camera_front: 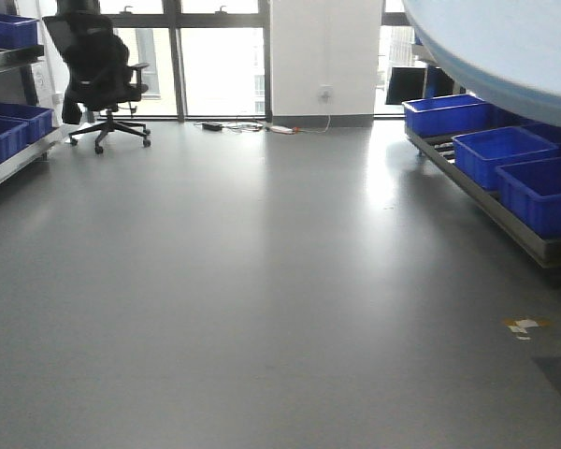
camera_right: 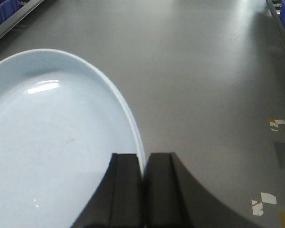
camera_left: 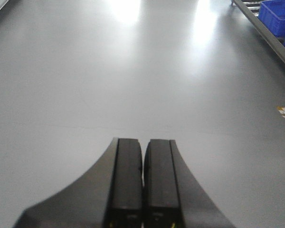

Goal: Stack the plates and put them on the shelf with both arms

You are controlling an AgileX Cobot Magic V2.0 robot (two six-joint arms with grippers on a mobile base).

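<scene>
A pale bluish-white plate (camera_right: pixel 52 142) fills the left of the right wrist view, held above the grey floor. My right gripper (camera_right: pixel 143 164) is shut on its rim, one finger inside the plate and one outside. The same plate (camera_front: pixel 505 47) shows as a large pale curve in the top right corner of the front view. In the left wrist view my left gripper (camera_left: pixel 143 147) is shut with nothing between its fingers, over bare floor. A shelf rack (camera_front: pixel 486 201) runs along the right wall.
Blue bins (camera_front: pixel 500 150) sit in a row on the low right rack. More blue bins (camera_front: pixel 9 126) rest on racks at the left. A black office chair (camera_front: pixel 98 75) stands by the far windows. Cables (camera_front: pixel 234 125) lie near the wall. Tape marks (camera_front: pixel 524 325) dot the floor.
</scene>
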